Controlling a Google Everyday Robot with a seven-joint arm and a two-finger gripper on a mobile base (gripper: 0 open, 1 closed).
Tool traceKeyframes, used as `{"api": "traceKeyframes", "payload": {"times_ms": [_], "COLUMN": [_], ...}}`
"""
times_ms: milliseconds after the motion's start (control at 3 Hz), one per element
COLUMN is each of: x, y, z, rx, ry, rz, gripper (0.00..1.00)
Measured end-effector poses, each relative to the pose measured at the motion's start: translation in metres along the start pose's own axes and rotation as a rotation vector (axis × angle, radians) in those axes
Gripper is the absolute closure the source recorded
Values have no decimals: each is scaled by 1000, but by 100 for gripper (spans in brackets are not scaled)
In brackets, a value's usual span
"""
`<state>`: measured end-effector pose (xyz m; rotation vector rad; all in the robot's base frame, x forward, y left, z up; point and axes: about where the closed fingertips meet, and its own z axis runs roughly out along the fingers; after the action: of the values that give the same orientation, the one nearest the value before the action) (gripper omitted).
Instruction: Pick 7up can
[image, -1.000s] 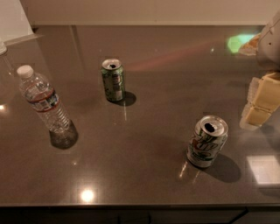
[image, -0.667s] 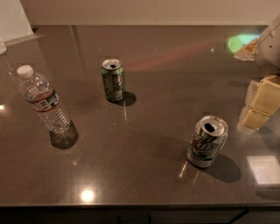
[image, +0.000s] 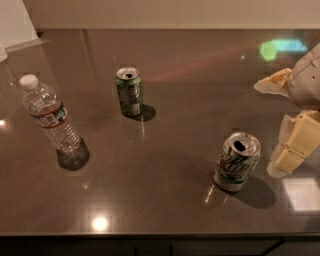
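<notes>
The 7up can (image: 236, 162) is pale silver-white with green lettering and an opened silver top. It stands upright on the dark table toward the front right. My gripper (image: 292, 147), cream-coloured, comes in from the right edge of the camera view. It hangs just to the right of the 7up can, apart from it and holding nothing.
A darker green can (image: 129, 91) stands upright at the middle left. A clear water bottle (image: 51, 117) with a white cap stands further left. The dark glossy table (image: 165, 200) has its front edge near the bottom of the view. A wall runs along the back.
My gripper has moved down and slightly left in the view, closer to the 7up can. The cans and the bottle have not moved.
</notes>
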<state>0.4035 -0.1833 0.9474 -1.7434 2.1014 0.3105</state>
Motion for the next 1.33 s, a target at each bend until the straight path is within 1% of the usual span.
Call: {"api": "traceKeyframes", "payload": {"times_ms": [333,667,1333], "x": [-2,-1,-3], "y": [17,28,37], "z": [14,28,50], "rx": [-30,-46,-69], "ry": [-68,-107,-145], "rz": [-15,-20,-21], "gripper": [0,0,0]}}
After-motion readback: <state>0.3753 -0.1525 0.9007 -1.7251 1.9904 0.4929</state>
